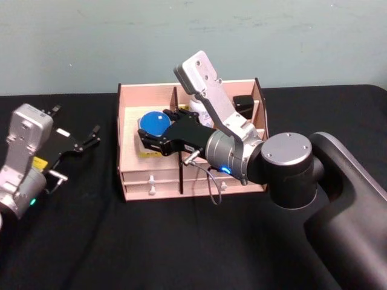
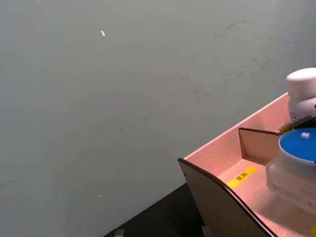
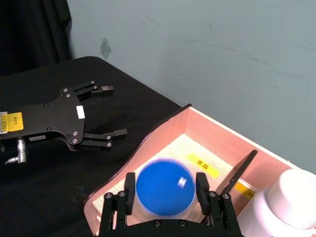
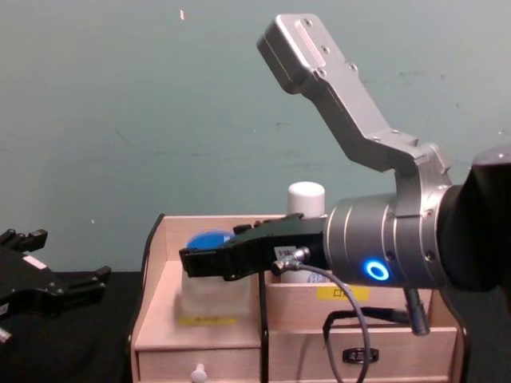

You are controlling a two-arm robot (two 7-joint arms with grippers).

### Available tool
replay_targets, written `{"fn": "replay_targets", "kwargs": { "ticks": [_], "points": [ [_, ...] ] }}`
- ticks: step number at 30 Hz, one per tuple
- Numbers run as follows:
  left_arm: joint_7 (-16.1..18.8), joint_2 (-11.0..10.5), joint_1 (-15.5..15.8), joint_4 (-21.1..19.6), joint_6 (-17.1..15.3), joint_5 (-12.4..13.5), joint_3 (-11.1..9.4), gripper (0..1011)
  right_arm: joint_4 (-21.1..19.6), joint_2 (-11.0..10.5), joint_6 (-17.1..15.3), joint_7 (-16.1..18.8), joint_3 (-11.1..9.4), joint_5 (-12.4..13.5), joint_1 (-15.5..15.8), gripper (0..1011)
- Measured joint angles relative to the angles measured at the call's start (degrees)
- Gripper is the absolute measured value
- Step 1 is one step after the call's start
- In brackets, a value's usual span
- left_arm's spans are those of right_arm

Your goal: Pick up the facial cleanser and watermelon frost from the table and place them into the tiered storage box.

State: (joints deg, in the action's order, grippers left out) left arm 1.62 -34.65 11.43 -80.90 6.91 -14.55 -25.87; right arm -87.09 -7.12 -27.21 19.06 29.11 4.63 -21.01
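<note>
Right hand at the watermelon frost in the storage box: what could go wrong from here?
1. The right hand has its fingers on both sides of the watermelon frost; if it lifts before opening enough, it may drag the jar out of the tiered storage box.
2. The facial cleanser stands just past the divider; a sideways retreat could knock it.
3. The left hand sits open beside the box, little margin.

black cloth (image 1: pixel 181 241): covered the table, plain, lying flat beneath everything. pale green wall (image 1: pixel 193 36): stood behind the table, scuffed and marked. small black object (image 1: pixel 243 104): sat in a rear right compartment, kind unclear.
</note>
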Motion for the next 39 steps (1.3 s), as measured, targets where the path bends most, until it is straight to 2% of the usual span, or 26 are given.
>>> {"fn": "replay_targets", "kwargs": {
  "ticks": [4, 11, 17, 22, 25, 33, 39],
  "points": [
    [0.00, 0.00, 0.00, 0.00, 0.00, 0.00, 0.00, 1010, -0.07, -0.01, 0.00, 0.01, -0.01, 0.00, 0.02, 855],
    [0.00, 0.00, 0.00, 0.00, 0.00, 0.00, 0.00, 1010, -0.15, -0.05, -0.01, 0.00, -0.04, 0.04, 0.06, 1002],
    [0.00, 0.00, 0.00, 0.00, 0.00, 0.00, 0.00, 1010, -0.63, -0.20, 0.78, 0.05, -0.25, 0.05, 0.35, 1002],
    [0.00, 0.00, 0.00, 0.00, 0.00, 0.00, 0.00, 1010, -3.39, -1.21, 4.06, -0.34, -0.85, -0.30, 1.69, 1002],
    [0.00, 0.00, 0.00, 0.00, 0.00, 0.00, 0.00, 1010, -5.93, -2.13, 6.43, -1.47, -1.31, -1.35, 3.21, 1003],
    [0.00, 0.00, 0.00, 0.00, 0.00, 0.00, 0.00, 1010, -13.31, -4.04, 12.39, -5.81, -4.75, -3.78, 9.25, 1002],
    [0.00, 0.00, 0.00, 0.00, 0.00, 0.00, 0.00, 1010, -17.76, -5.37, 16.38, -8.92, -9.68, -4.44, 14.49, 1002]
  ]
}}
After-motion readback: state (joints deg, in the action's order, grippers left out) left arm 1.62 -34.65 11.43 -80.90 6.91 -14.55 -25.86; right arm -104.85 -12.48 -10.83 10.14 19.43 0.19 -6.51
